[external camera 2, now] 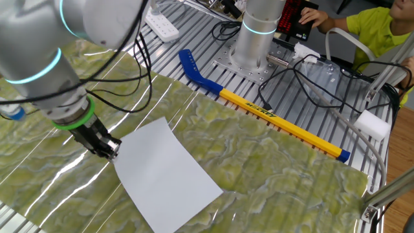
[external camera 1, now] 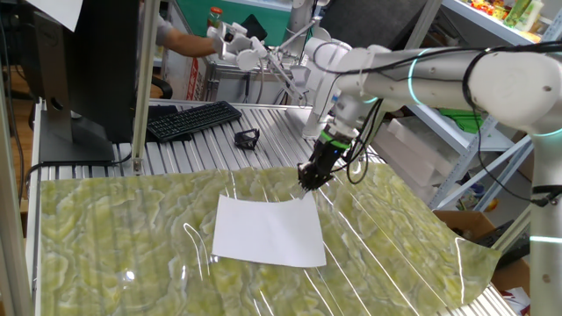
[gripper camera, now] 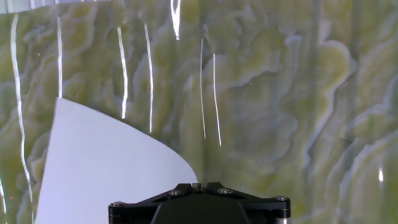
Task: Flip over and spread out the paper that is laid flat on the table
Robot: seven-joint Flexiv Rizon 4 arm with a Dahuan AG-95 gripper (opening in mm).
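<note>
The white paper (external camera 1: 268, 233) lies on the green-yellow marbled table (external camera 1: 132, 228), near its middle. My gripper (external camera 1: 307, 183) is at the sheet's far right corner, fingers together and shut on that corner. In the other fixed view the gripper (external camera 2: 108, 149) pinches the left corner of the paper (external camera 2: 168, 171), which slopes up off the table (external camera 2: 278, 155) towards the gripper. In the hand view the paper (gripper camera: 106, 168) curves up from the table (gripper camera: 280, 93) into the closed gripper (gripper camera: 200, 185) at the bottom edge.
A black keyboard (external camera 1: 191, 119) and a small black object (external camera 1: 247, 138) lie on the ribbed metal behind. A monitor (external camera 1: 79, 70) stands at the back left. A yellow and blue bar (external camera 2: 278, 120), cables and the arm's base (external camera 2: 255, 39) border the marbled surface.
</note>
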